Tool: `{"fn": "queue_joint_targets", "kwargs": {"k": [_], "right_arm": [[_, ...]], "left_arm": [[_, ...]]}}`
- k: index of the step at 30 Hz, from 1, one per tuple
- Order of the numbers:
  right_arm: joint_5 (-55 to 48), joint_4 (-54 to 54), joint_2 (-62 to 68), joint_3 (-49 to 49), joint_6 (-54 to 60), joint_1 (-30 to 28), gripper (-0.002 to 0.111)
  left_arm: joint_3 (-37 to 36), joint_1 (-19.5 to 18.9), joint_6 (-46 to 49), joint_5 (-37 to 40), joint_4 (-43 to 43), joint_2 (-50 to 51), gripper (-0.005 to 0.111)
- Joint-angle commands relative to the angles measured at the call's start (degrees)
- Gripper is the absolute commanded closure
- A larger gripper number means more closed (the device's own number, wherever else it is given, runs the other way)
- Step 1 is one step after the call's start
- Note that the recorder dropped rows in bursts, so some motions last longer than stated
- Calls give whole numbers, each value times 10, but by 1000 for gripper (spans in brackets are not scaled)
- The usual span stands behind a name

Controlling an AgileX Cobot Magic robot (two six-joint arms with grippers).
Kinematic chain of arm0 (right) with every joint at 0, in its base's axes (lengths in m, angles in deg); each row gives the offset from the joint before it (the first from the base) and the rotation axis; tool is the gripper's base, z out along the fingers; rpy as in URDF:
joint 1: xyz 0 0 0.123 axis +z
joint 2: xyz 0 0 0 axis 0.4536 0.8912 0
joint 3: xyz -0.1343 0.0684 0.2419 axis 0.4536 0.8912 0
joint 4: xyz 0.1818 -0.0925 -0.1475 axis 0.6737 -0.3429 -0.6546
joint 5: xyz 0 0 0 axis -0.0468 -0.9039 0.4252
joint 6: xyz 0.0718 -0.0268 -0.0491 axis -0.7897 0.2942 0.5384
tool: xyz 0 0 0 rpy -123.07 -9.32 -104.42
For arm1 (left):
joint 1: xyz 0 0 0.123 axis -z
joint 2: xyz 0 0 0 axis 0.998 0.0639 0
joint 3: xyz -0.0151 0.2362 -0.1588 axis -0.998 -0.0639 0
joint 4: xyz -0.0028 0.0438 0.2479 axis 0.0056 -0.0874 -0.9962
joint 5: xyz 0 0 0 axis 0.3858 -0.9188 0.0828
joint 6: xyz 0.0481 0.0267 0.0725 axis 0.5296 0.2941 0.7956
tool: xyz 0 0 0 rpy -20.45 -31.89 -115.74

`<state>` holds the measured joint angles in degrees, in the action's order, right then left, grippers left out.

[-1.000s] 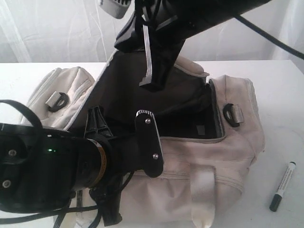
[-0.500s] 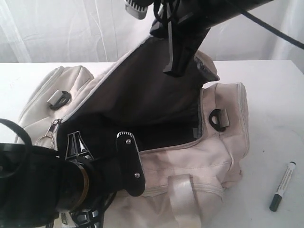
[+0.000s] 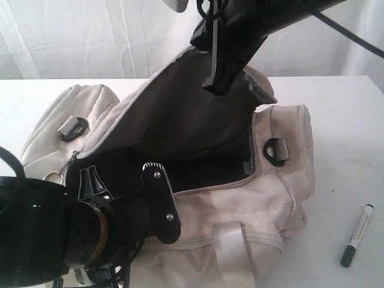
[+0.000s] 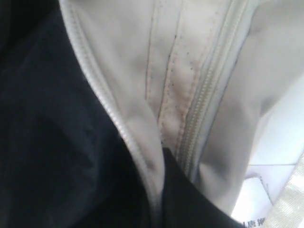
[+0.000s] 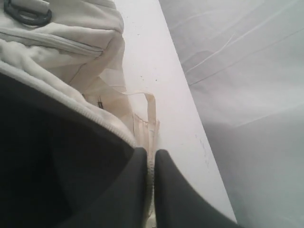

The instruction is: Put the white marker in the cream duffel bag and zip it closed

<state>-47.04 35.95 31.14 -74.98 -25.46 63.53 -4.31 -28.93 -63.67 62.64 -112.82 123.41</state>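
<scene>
The right arm is reaching down from one o'clock, its right gripper (image 3: 215, 84) clenching the cream duffel bag (image 3: 270, 198) by its raised flap. The left gripper (image 3: 155, 174), closed, is resting at the bag's seven o'clock rim; I cannot tell whether it is pinching fabric. A white curtain (image 3: 78, 36) is hanging behind the white table (image 3: 342, 120). The white marker (image 3: 357, 235) is lying on the table at the bag's four o'clock, apart.

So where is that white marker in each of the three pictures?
Exterior view: the white marker lies on the table at lower right, apart from the cream duffel bag.
Left wrist view: not in it.
Right wrist view: not in it.
Shared landmark: that bag's zipped edge, in all three.
</scene>
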Motion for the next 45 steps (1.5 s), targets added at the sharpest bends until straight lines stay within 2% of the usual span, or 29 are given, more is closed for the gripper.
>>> {"fn": "queue_joint_targets", "kwargs": {"k": [1,4,6,8,9,14,26,31,34,45], "right_arm": [[-32,12,-6,1,-5,-7,92],[-36,14,-6,1,-5,-7,87],[-60,40,-9,-1,2,1,75],[-58,47,-14,-1,18,25,56],[-58,47,-14,-1,25,31,54],[-138,60,-14,-1,25,78,54],[-246,76,-14,55,8,81,54],[-248,91,-14,80,11,81,54],[-237,139,-14,102,37,81,54],[-140,122,33,142,61,81,54]], "left_arm": [[-7,-1,-5,20,7,-5,107],[-7,-1,-5,21,7,-5,107],[-7,-1,-5,24,7,-5,107],[-7,-1,-5,29,7,-5,107],[-7,-1,-5,29,7,-5,107],[-7,-1,-5,39,12,-5,107],[-7,-1,-5,41,11,-5,107],[-7,-1,-5,38,10,-5,107],[-7,-1,-5,36,10,-5,107],[-7,-1,-5,22,10,-5,107]]}}
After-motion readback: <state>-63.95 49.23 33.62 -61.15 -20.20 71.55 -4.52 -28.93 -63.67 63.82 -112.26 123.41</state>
